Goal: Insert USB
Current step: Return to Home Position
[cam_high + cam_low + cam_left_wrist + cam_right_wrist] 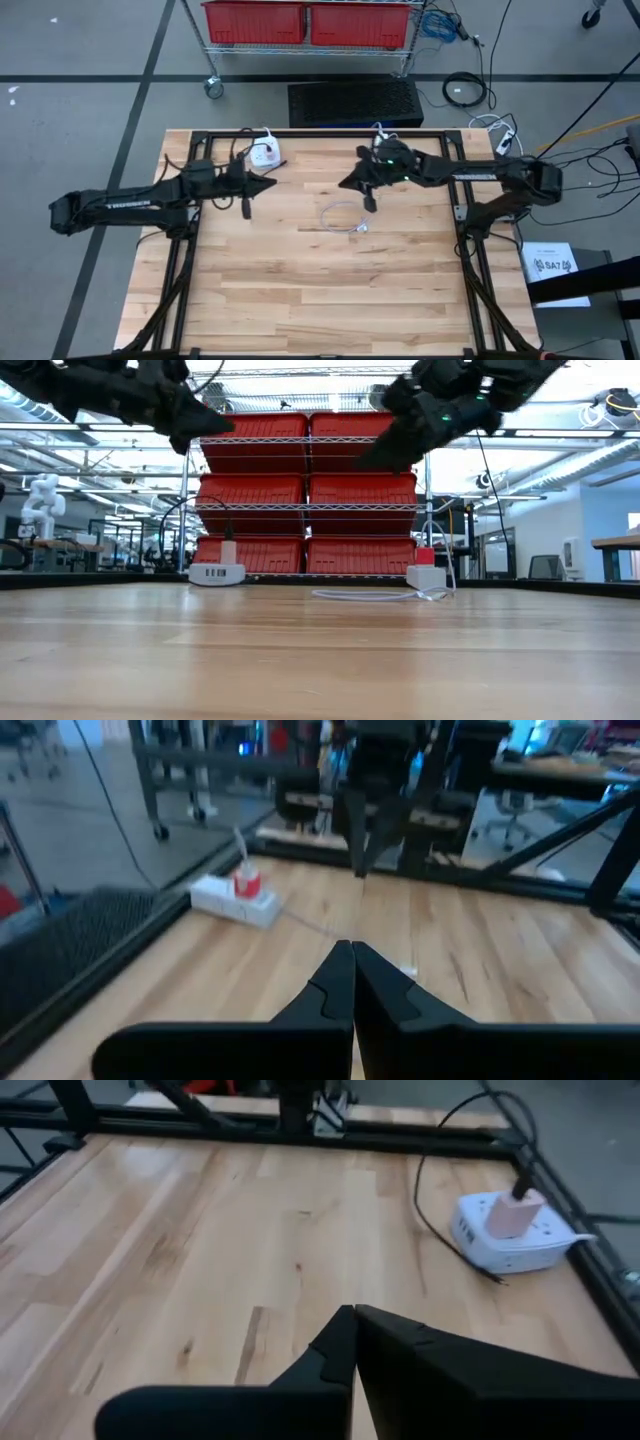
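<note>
A white USB cable (343, 217) lies in a loose coil on the wooden table, its plug end (360, 228) toward the near edge; the low view shows the cable (380, 595) flat on the boards. A white power hub (264, 153) with a red-pink plug in it sits near the far left edge, also seen in the right wrist view. My left gripper (272, 183) (350, 948) is shut and empty, raised on the near side of the hub. My right gripper (343, 184) (353, 1312) is shut and empty, raised above the cable's far side.
The two grippers point at each other over the table's far half, a short gap apart. A black cord (430, 1200) loops from the hub and ends on the table. A small white box with a red top (426, 572) stands far back. Bare boards fill the near half.
</note>
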Controlling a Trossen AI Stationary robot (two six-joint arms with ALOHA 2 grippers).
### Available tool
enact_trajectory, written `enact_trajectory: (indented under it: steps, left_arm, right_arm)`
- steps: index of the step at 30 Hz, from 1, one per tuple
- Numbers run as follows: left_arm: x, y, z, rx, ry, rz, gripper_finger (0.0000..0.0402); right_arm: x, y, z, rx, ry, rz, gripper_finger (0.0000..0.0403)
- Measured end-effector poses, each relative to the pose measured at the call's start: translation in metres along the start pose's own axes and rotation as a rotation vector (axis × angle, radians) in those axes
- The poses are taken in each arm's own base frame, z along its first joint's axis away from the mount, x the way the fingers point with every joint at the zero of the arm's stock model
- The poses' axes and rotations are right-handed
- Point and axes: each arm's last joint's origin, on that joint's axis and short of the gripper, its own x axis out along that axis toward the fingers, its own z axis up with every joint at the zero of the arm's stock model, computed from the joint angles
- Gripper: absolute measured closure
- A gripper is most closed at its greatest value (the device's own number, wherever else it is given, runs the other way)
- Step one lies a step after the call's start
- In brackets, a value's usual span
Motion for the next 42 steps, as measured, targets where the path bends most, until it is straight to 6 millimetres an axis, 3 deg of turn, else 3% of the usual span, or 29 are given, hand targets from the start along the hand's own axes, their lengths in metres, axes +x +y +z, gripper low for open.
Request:
enact_trajectory:
  steps: [9, 16, 21, 28, 38, 42]
  left_arm:
    - [-0.014, 0.000, -0.001, 0.050, -0.112, 0.007, 0.0401]
    - [-0.036, 0.000, -0.028, 0.054, -0.237, 0.056, 0.0401]
    - [-0.049, 0.001, -0.047, 0.059, -0.304, 0.097, 0.0401]
    - [-0.058, 0.008, -0.072, 0.042, -0.229, 0.199, 0.0401]
    - [-0.069, 0.013, -0.082, 0.018, -0.192, 0.243, 0.0401]
    - [-0.068, 0.014, -0.085, 0.010, -0.213, 0.238, 0.0401]
  right_arm:
    - [-0.063, 0.021, -0.023, -0.015, -0.170, -0.076, 0.0403]
    - [-0.107, 0.036, -0.051, -0.002, -0.313, -0.161, 0.0403]
    - [-0.124, 0.043, -0.073, 0.021, -0.378, -0.192, 0.0403]
    - [-0.148, 0.052, -0.091, -0.001, -0.482, -0.257, 0.0403]
    - [-0.179, 0.068, -0.114, 0.020, -0.535, -0.260, 0.0403]
    - [-0.177, 0.068, -0.119, 0.037, -0.534, -0.243, 0.0403]
